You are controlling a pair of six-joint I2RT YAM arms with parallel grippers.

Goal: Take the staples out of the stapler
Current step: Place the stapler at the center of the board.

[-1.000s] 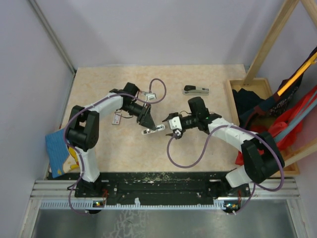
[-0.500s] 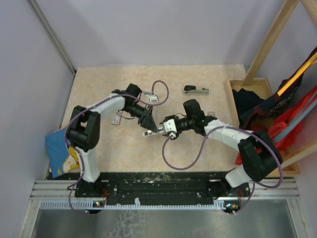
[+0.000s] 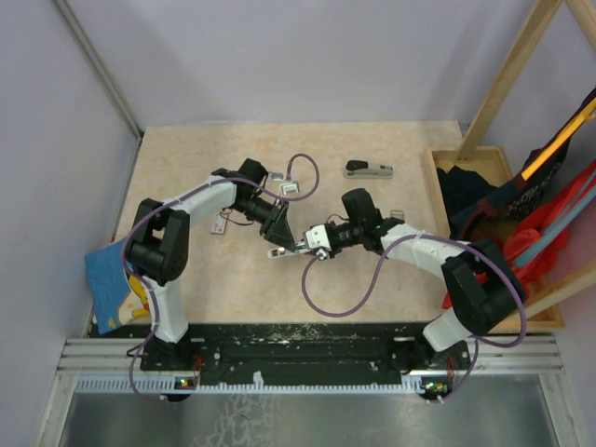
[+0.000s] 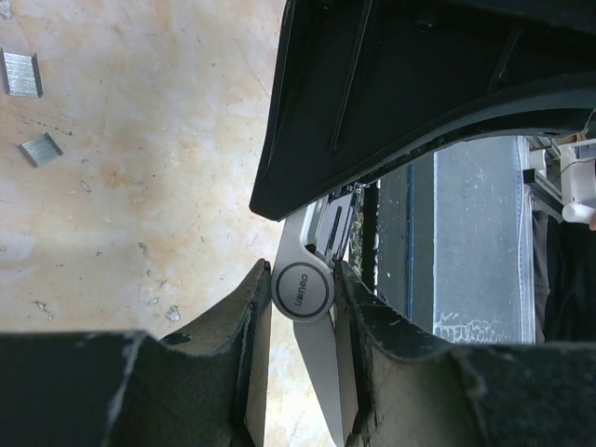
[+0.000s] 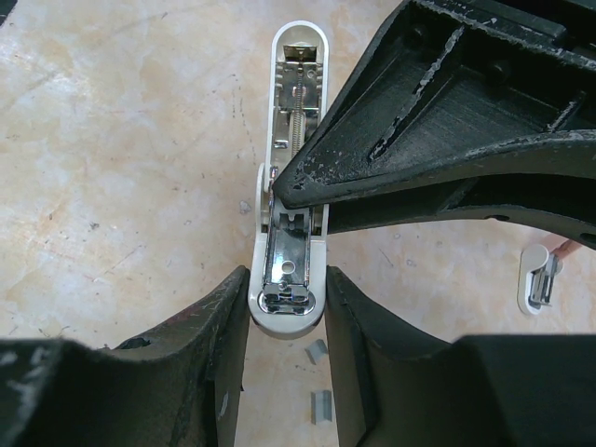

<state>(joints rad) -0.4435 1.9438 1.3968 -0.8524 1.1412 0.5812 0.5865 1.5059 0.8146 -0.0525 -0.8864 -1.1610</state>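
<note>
Seen from above, the opened stapler [image 3: 289, 248] is over the middle of the table [image 3: 233, 293], its long axis running left to right with the left gripper [image 3: 278, 244] at its middle and the right gripper [image 3: 304, 246] at its right end. The left wrist view shows that claw pinching the round hinge, with loose staples [image 4: 20, 74] lying well apart. In the right wrist view the fingers [image 5: 233, 307] press both sides of the right end, and the spring channel runs straight ahead.

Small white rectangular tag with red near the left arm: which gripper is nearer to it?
Left. The left gripper is close to the small white tag, toward the table's middle; the right gripper is farther that way, beyond the left one.
</note>
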